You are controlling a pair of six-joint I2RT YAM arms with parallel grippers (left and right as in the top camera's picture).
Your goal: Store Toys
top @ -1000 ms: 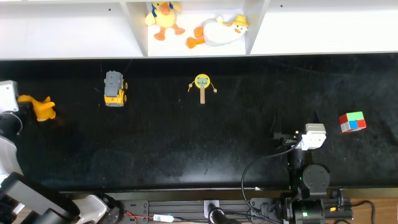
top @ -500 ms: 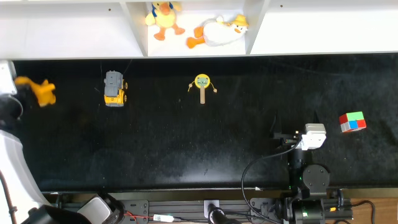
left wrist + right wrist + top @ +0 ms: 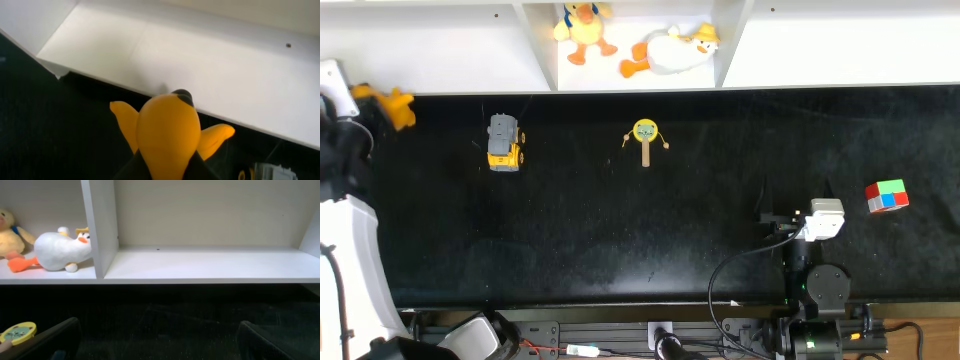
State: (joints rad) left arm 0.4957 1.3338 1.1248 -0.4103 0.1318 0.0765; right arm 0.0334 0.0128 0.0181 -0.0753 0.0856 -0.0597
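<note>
Left end effector [image 3: 168, 171] is clamped shut on the lower body of the orange plush toy [image 3: 167, 127]. Over the last second it has carried the toy off the left end of the bench [image 3: 620, 230] and up toward the shelf [image 3: 440, 60]. The toy now hangs at the front lip of the left compartment and is not yet inside. Judgement: the carry is nearly done, and the move left is to push in over the shelf floor and release. Right end effector [image 3: 157, 345] has its fingers spread wide, holds nothing and is parked near its base, same as before. Count: one toy held. Three lie loose on the bench: colour cube [image 3: 887, 196] at right, yellow truck [image 3: 503, 142] and rattle drum [image 3: 645, 135] nearer the shelf. Two are stored in the middle compartment: yellow duck plush [image 3: 584, 25] and white duck plush [image 3: 670, 48]. Six toys in total.
</note>
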